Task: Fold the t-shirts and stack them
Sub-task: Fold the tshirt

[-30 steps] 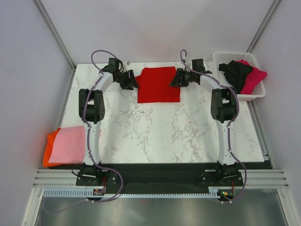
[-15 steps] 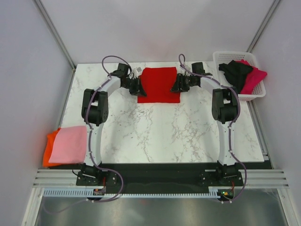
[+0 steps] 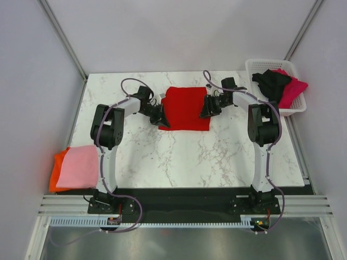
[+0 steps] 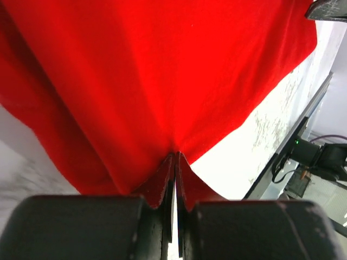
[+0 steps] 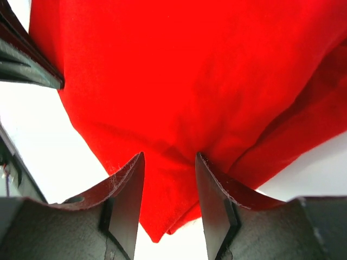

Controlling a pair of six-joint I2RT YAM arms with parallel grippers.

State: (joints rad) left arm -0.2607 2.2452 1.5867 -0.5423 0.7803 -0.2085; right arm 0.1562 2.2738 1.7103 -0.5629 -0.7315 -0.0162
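Note:
The red t-shirt [image 3: 186,107] lies folded flat at the far middle of the marble table. My left gripper [image 3: 161,115] is at its left near corner, shut on the red cloth; in the left wrist view the t-shirt [image 4: 162,65] fans out from my closed fingertips [image 4: 175,157]. My right gripper [image 3: 206,110] is at the right edge, open. In the right wrist view a corner of the t-shirt [image 5: 190,70] lies between the spread fingers [image 5: 169,162], not pinched. A pink t-shirt [image 3: 78,165] rests folded on an orange t-shirt [image 3: 55,169] at the left edge.
A white lattice basket [image 3: 260,64] stands at the far right corner, holding a black t-shirt [image 3: 271,84] and a magenta t-shirt [image 3: 294,89]. The table's dark front rail carries both arm bases.
Both grippers slid nearer along the red t-shirt's sides. The left gripper closed on the cloth's left edge. The t-shirt now sits slightly nearer on the table.

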